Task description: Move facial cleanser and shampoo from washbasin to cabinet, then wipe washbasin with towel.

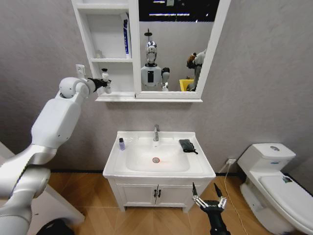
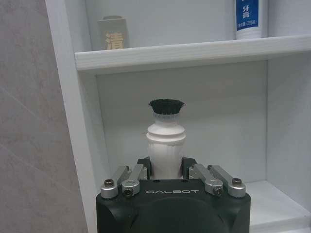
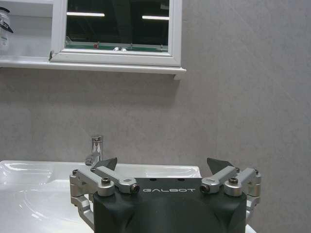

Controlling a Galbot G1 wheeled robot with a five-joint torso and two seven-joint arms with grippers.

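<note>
My left gripper (image 1: 104,83) is raised to the cabinet (image 1: 113,98) and reaches into its lowest shelf compartment. It is shut on an upright white bottle with a black cap (image 2: 166,141); the gripper body hides the bottle's base. A small dark bottle (image 1: 122,144) stands on the back left corner of the washbasin (image 1: 195,164). The dark towel (image 1: 187,145) lies bunched on the rim to the right of the tap (image 1: 156,132). Low in front of the vanity's right side, my right gripper (image 1: 205,188) is open and holds nothing.
A blue and white tube (image 2: 250,19) and a small beige jar (image 2: 114,39) stand on the shelf above the held bottle. The mirror (image 1: 176,44) fills the cabinet's right part. A white toilet (image 1: 274,176) stands to the right, with the two-door vanity (image 1: 151,193) under the basin.
</note>
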